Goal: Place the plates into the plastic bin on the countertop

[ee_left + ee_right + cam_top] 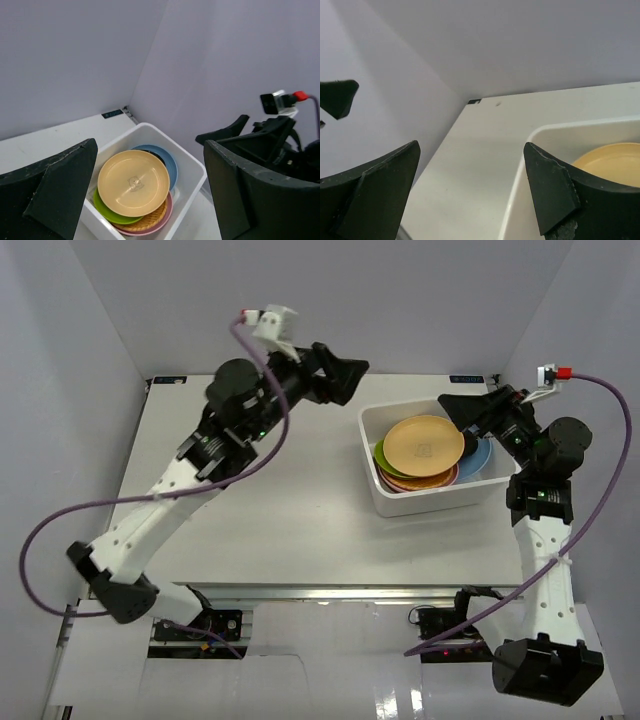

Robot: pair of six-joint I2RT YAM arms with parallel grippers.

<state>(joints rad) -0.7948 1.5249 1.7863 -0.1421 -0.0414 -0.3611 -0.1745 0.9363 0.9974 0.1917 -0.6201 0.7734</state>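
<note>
The white plastic bin [366,455] stands on the countertop [270,510] at the right. It holds a stack of plates: yellow-orange [424,446] on top, lime green [381,454], tan woven [412,481], pink [445,480] and blue [482,456]. My left gripper [348,376] is open and empty in the air, just left of the bin's far left corner. My right gripper [468,416] is open and empty above the bin's far right part. The left wrist view looks down on the stack [133,183] in the bin [196,171]. The right wrist view shows the bin's rim [520,165] and the yellow-orange plate [612,160].
Grey walls close in the countertop at the back and both sides. A silver rail [320,590] runs along the front edge. The right arm [272,135] shows in the left wrist view beyond the bin. One left finger [337,97] shows in the right wrist view.
</note>
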